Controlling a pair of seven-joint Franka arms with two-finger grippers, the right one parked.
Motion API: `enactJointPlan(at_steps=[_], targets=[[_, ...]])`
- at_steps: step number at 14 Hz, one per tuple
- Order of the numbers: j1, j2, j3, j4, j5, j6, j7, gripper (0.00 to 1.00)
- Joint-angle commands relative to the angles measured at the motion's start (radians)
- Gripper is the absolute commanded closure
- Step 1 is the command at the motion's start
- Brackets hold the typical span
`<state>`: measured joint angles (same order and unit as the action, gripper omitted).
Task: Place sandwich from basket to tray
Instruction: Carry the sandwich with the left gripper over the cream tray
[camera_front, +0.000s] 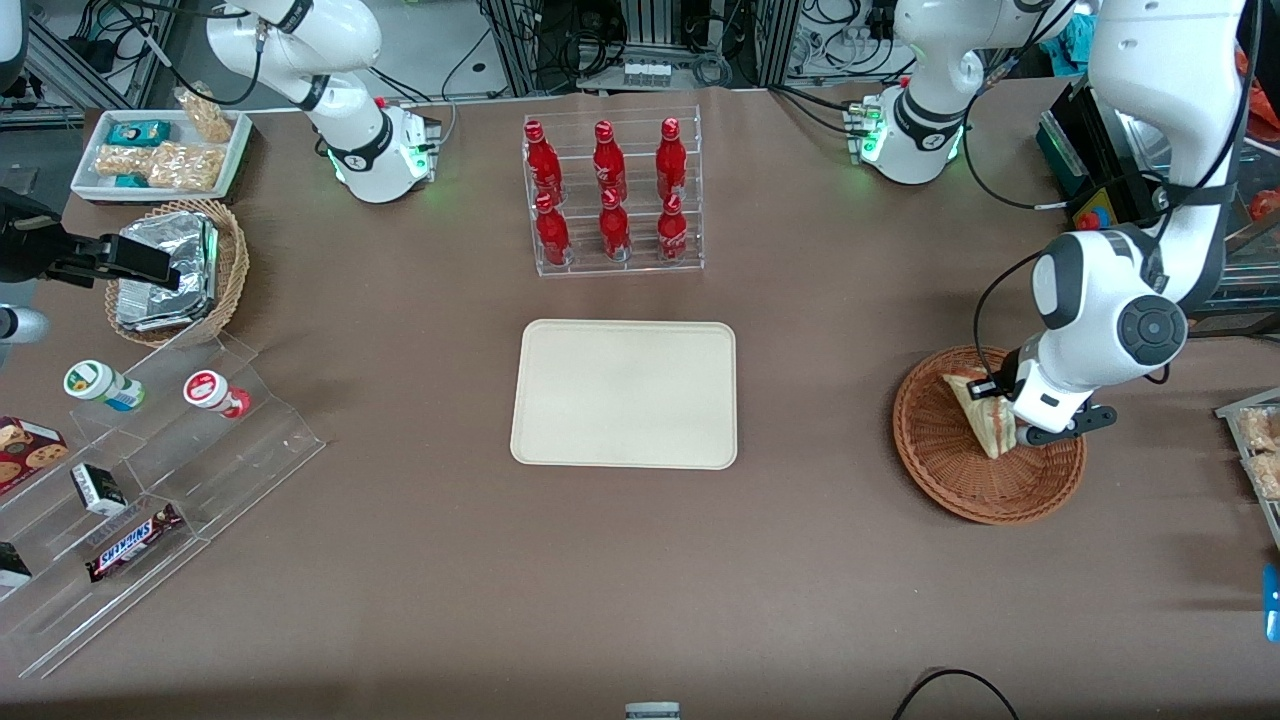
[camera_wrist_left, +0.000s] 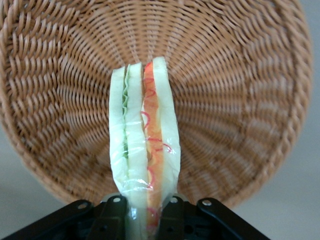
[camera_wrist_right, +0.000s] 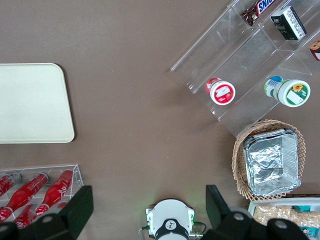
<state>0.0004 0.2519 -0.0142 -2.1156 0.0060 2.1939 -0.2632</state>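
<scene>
Snickers bar (camera_front: 133, 541) (label legible); gripper (camera_wrist_left: 145, 215) clamps sandwich (camera_wrist_left: 145, 145) over basket (camera_wrist_left: 240, 100).

Bright, even light falls from overhead across the brown table (camera_front: 420, 560), and shadows stay soft and short: a faint one hugs the tray (camera_front: 625, 393), a darker one spreads under the clear acrylic steps (camera_front: 150, 500). The foil packets (camera_front: 165, 270) throw back white glare, and the red bottles (camera_front: 605, 190) carry small highlights. Up close, the gripper (camera_wrist_left: 146, 220) sits dark and slightly soft around the sandwich (camera_wrist_left: 145, 150), whose wrap glints, while the basket (camera_wrist_left: 240, 100) weave stays crisp.
</scene>
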Motion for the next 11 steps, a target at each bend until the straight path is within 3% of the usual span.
enactJointPlan(at_steps=[1, 4, 10, 11], targets=[[-0.084, -0.072, -0.003, 0.034, -0.006, -0.133, -0.062, 0.85], [-0.219, -0.068, -0.003, 0.133, -0.006, -0.276, -0.140, 0.84], [-0.425, -0.010, -0.004, 0.198, -0.029, -0.276, -0.309, 0.84], [-0.447, 0.003, -0.004, 0.212, -0.061, -0.273, -0.311, 0.84]])
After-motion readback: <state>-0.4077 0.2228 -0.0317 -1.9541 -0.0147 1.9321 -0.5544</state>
